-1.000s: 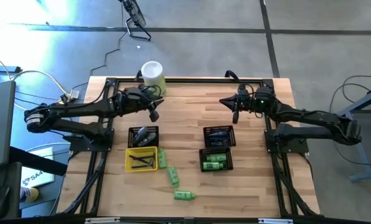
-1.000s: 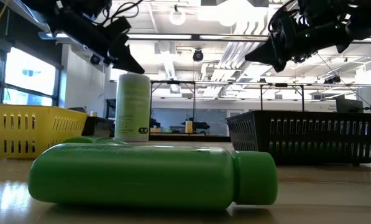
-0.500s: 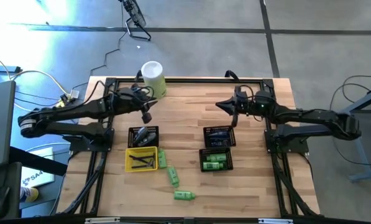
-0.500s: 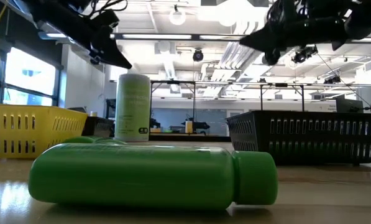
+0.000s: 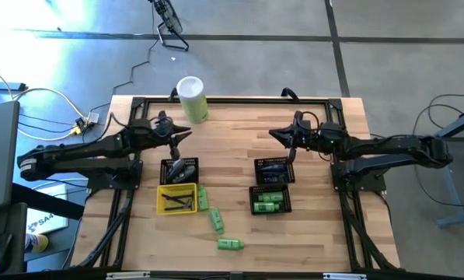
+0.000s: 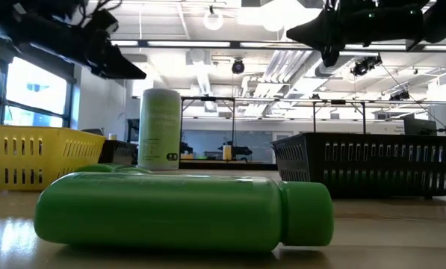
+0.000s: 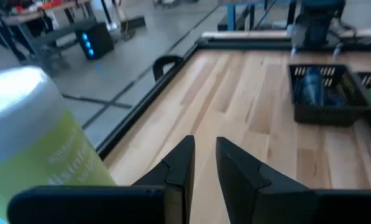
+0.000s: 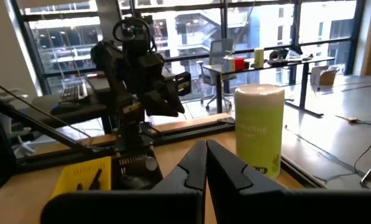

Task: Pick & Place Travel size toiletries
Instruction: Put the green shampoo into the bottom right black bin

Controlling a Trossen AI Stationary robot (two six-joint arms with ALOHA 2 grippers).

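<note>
Green loose ones: three small green bottles (image 5: 218, 222) are still lying on the wooden table (image 5: 239, 148), in a trail running from beside the yellow tray (image 5: 160, 190) toward the front edge; the nearest bottle (image 6: 170, 213) is filling the low view, on its side
Sorted so far: green bottles are sitting in the front right basket (image 5: 254, 204), bluish packets in the basket behind it (image 5: 258, 166), dark tubes in the yellow tray and in the black basket (image 5: 165, 167) behind that
What has just changed: I am pulling my left arm back toward its own side, and over the last second its tip has been swinging away from the table's middle and rising; my right arm is sliding slightly inward and lifting too
What that means: I am judging this as a pause between picks, with the three green bottles left to do (none is in reach of either tip yet)
Left gripper (image 5: 186, 133): hanging in the air behind the black basket, near the tall pale canister (image 5: 192, 97), its fingers nearly together with a thin gap showing, carrying nothing
Right gripper (image 5: 274, 134): hovering behind the bluish basket, fingers pressed together, carrying nothing
Next move: I am expecting my left gripper to come over the black basket and my right one over the bluish basket
</note>
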